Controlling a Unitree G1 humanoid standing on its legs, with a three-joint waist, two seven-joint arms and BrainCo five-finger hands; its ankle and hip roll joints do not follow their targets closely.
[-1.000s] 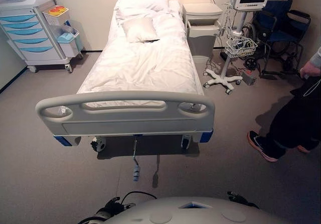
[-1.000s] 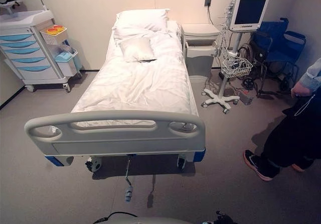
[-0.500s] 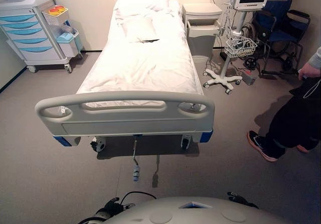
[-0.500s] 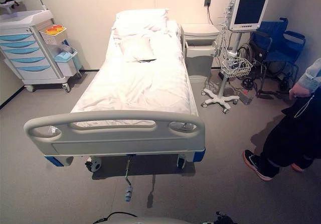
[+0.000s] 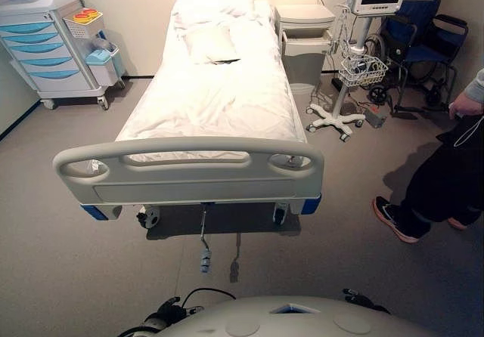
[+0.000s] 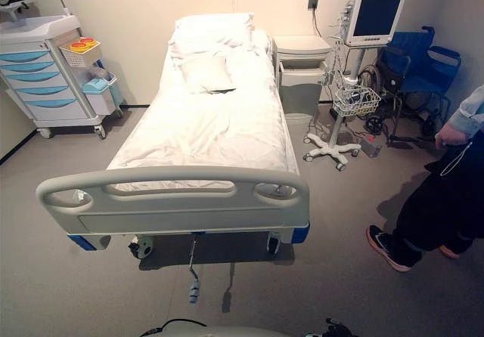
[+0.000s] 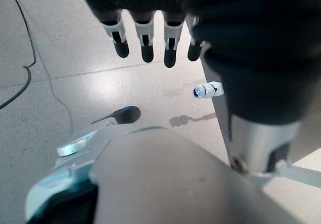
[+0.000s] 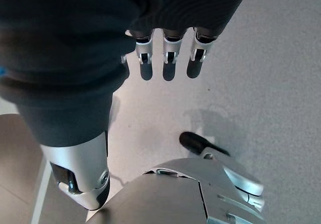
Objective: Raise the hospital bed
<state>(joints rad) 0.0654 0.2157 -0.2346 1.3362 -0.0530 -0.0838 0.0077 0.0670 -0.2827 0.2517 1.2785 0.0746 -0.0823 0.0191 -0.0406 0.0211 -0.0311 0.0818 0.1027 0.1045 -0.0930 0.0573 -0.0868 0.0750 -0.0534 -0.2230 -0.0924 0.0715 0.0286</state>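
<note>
- Grey floor (image 5: 60, 261) spreads round the hospital bed (image 5: 208, 103), flat under white sheets, with its footboard (image 5: 189, 172) nearest. A crank handle (image 5: 204, 235) hangs below it. A person (image 5: 446, 178) stands at the side, partly cut off.
- Right eye view: a drawer cart (image 6: 49, 69) and a monitor stand (image 6: 355, 65) flank the bed.
- Left wrist view: the left hand (image 7: 150, 38) hangs loose above the floor, fingers straight, holding nothing; the bed is far from it.
- Right wrist view: the right hand (image 8: 168, 53) hangs loose too, empty, its thumb hard to see.

Both head views look down from the bed's (image 5: 208, 103) foot toward its pillow end. Each wrist view looks closely past its hand at the floor (image 7: 60, 53).
</note>
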